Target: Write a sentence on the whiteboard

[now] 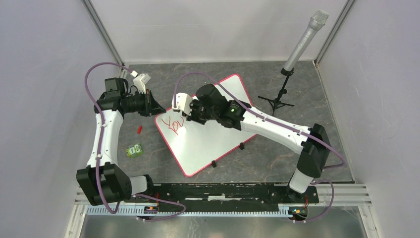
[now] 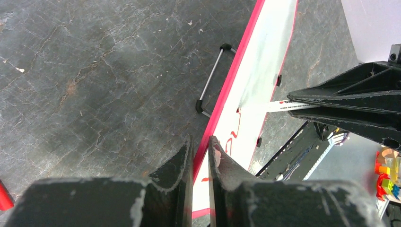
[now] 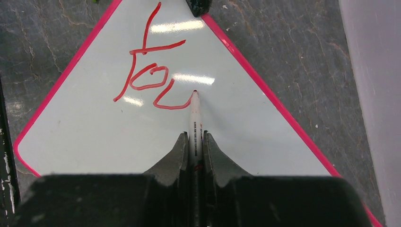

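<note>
Pressure is what matters most in this stroke. The right hand (image 3: pixel 194 138) is closed tight on the marker (image 3: pixel 194 120), whose red tip touches the whiteboard (image 3: pixel 94 127) at the tail of the "u". The sentence (image 3: pixel 151 78) reads only "You", near the board's 9 o'clock corner in the top view. The board lies skewed at the middle of the counter (image 1: pixel 277 163). The left hand (image 2: pixel 200 142), at the board's 10 o'clock, has its jaws almost together with the pink frame running into the gap, so it seems to pinch the edge. I judge that pinch should be firm, so the board cannot slide. The tip should lift clear between words, and the writing should head toward 3 o'clock, where bare white remains, with letters small enough for the rest to fit.
</note>
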Motion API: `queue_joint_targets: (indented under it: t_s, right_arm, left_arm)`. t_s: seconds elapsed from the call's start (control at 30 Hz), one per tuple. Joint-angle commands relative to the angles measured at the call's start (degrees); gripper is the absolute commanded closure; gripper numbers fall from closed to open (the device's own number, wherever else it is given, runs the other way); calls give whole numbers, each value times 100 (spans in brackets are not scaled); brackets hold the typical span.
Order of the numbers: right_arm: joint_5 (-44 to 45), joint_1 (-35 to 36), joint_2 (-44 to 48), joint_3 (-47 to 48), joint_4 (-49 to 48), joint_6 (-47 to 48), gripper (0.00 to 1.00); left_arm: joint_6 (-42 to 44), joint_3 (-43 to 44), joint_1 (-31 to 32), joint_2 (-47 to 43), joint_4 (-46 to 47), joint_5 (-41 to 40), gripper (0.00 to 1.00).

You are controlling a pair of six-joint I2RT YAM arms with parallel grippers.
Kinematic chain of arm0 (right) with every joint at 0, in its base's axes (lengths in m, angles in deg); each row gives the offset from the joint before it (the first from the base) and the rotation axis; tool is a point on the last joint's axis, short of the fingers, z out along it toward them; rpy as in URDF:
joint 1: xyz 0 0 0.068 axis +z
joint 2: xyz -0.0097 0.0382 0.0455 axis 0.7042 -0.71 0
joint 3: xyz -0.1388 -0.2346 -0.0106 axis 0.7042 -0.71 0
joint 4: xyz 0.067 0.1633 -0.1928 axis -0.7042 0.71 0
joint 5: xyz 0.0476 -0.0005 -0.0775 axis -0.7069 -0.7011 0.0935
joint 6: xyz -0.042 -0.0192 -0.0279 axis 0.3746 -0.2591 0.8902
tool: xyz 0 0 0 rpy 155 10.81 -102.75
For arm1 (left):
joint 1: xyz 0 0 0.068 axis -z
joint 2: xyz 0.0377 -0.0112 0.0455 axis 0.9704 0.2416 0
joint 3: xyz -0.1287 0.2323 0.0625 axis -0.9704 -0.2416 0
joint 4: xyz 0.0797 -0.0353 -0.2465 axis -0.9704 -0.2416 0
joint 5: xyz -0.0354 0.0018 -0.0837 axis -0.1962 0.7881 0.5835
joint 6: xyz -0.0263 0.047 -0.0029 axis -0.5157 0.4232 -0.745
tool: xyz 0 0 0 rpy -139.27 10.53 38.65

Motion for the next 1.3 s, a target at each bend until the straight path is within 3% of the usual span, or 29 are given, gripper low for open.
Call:
queue_joint_targets:
  t_s: [0.0,0.67,1.27]
  right_arm:
    - [70,-57,-121,215,-58,-14,100]
    - [-22,-56,481,-920,-165,-112,100]
    - [-268,-88,1021,-455,160,-63,100]
  left_arm:
    - [150,-36,79,-6,10,26,98]
    - [144,-53,76,-54,5,20,98]
    - [338,4,226,54,-25,27,98]
